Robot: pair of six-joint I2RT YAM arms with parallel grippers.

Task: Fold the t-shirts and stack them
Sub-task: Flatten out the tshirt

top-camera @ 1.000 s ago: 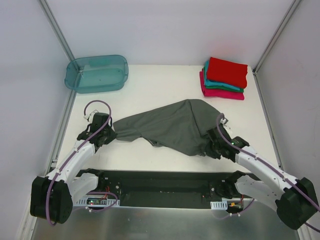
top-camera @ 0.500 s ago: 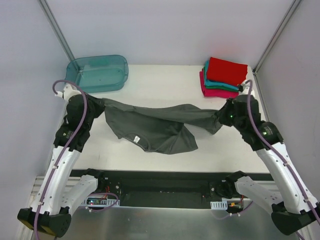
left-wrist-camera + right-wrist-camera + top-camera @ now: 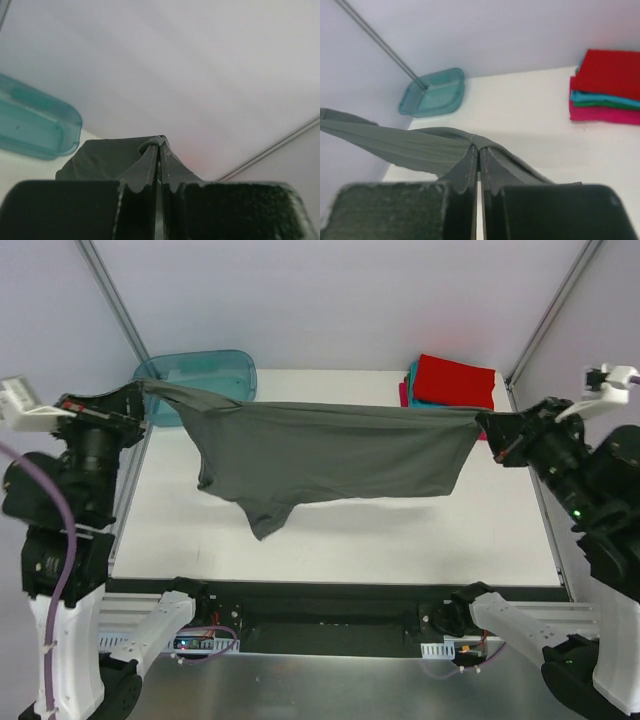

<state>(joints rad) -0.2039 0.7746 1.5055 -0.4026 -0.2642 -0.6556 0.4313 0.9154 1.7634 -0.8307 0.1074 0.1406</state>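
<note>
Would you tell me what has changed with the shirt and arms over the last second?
The left arm and right arm rose and spread apart, lifting the dark grey t-shirt from the table and stretching it between them. Their jaws stayed shut on it. The folded stack and teal tub stayed put.

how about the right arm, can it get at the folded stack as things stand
Probably not yet: the folded stack lies close by, but the right fingers are shut on the grey t-shirt, stretched in the air to the left fingers. It must let go first.
</note>
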